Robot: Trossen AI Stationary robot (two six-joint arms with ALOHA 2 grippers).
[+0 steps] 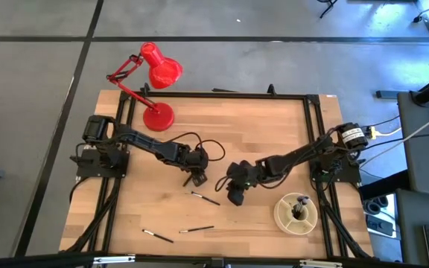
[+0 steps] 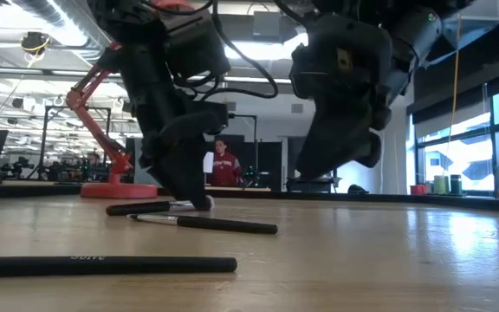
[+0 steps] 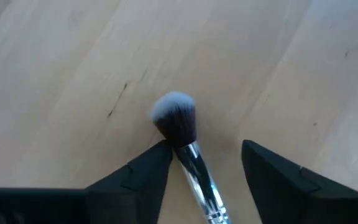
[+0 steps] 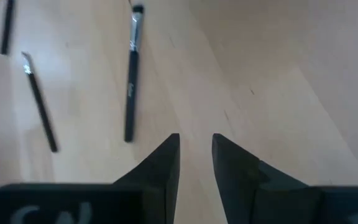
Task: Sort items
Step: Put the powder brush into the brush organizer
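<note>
Just below the red lamp (image 1: 159, 82), the left gripper (image 3: 205, 163) stands parted around a fluffy brush (image 3: 185, 146) lying on the table (image 1: 274, 126), its handle cut off from view. Beside it the right gripper (image 4: 195, 155) hovers empty, fingers narrowly apart; other brushes (image 1: 205, 198) lie nearby.

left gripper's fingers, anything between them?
Yes. In the left wrist view a fluffy-tipped makeup brush lies on the bare wooden table between the open left gripper's fingers, its silver ferrule against one finger, clear of the other.

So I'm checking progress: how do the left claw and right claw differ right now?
The left claw stands open around a fluffy brush lying on the table; the right claw has a narrower gap with nothing between its fingers. Both hang low over the table.
</note>
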